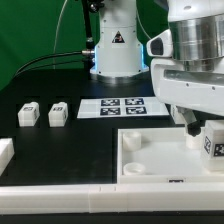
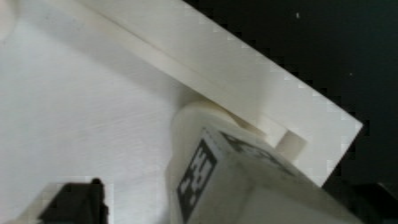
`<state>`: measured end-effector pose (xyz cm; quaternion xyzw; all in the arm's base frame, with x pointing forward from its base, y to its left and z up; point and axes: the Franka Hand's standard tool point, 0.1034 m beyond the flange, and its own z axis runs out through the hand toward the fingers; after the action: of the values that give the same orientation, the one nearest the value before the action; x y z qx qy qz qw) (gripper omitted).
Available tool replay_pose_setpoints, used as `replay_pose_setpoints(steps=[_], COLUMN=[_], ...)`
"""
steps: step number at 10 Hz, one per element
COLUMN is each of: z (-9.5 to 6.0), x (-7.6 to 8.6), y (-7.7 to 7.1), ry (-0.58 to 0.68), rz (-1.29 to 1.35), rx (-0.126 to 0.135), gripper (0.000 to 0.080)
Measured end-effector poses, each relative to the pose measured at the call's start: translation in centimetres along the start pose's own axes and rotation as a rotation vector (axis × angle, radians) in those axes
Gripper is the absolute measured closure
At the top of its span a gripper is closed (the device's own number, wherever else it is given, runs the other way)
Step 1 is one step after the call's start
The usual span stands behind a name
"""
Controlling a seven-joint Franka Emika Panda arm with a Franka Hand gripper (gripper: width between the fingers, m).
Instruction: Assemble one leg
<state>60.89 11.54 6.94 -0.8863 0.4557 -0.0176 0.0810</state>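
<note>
A leg [image 1: 213, 146], a small white block with a black-and-white tag, stands at the corner of the large white panel [image 1: 150, 160] on the exterior view's right. My gripper [image 1: 208, 133] is lowered around it. In the wrist view the leg [image 2: 231, 175] sits between the two dark fingers [image 2: 75, 202]. There is a clear gap on one side, and the other finger is close against it. The jaws look open. The panel's raised rim [image 2: 231, 80] runs past the leg. Two more legs [image 1: 27, 114] [image 1: 57, 114] lie on the black table at the exterior view's left.
The marker board [image 1: 125, 107] lies behind the panel. The robot base [image 1: 113, 50] stands at the back. A white part [image 1: 5, 153] sits at the left edge. A long white ledge [image 1: 90, 202] runs along the front.
</note>
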Motion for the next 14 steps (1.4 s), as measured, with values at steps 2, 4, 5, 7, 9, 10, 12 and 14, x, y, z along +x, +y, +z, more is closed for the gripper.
replay_pose_setpoints(steps=[2, 4, 5, 7, 9, 10, 12, 14], z=[0.09, 0.13, 0.18, 0.24, 0.21, 0.22, 0.22, 0.22], x=[-0.28, -0.82, -1.03, -0.48, -0.26, -0.29, -0.29, -0.29], y=[-0.08, -0.35, -0.46, -0.18, -0.08, -0.08, -0.09, -0.09], ry=[0.015, 0.04, 0.045, 0.044, 0.038, 0.038, 0.038, 0.038], rz=[-0.26, -0.532, -0.658, -0.818, -1.003, -1.004, -1.003, -1.003], rx=[-0.018, -0.052, -0.064, -0.071, -0.077, -0.077, -0.077, -0.077], gripper=[0.015, 0.015, 0.015, 0.015, 0.015, 0.015, 0.015, 0.0484])
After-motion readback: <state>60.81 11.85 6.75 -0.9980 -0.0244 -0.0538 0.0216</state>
